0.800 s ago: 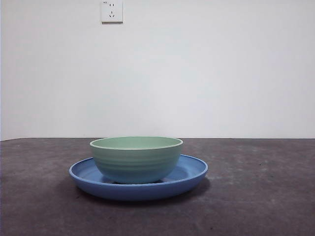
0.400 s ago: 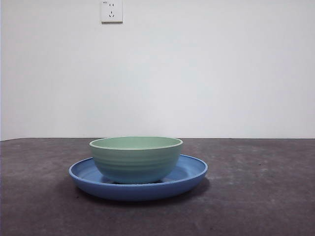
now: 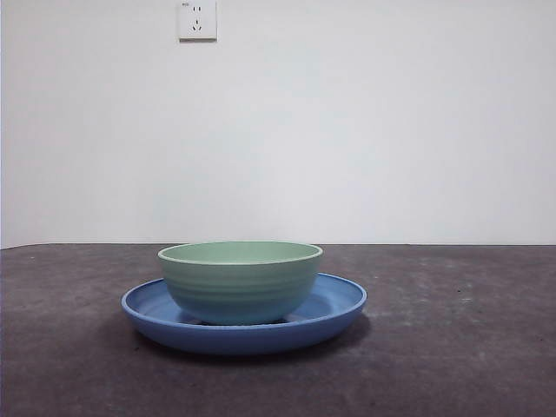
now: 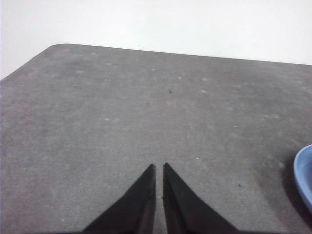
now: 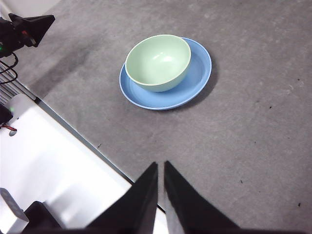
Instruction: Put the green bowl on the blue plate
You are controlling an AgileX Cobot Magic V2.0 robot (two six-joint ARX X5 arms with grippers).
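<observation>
The pale green bowl (image 3: 241, 280) stands upright on the blue plate (image 3: 334, 306), a little to the plate's left of centre in the front view. The right wrist view shows the bowl (image 5: 158, 61) on the plate (image 5: 197, 78) from above, well away from my right gripper (image 5: 160, 168), which is shut and empty. My left gripper (image 4: 159, 169) is shut and empty over bare table, with only an edge of the plate (image 4: 303, 175) in its view. Neither arm shows in the front view.
The dark grey table (image 3: 452, 347) meets a white wall with a socket (image 3: 197, 19). In the right wrist view the table's edge (image 5: 92, 146), a white surface (image 5: 53, 170) and the other arm's black tip (image 5: 27, 29) lie beside the plate.
</observation>
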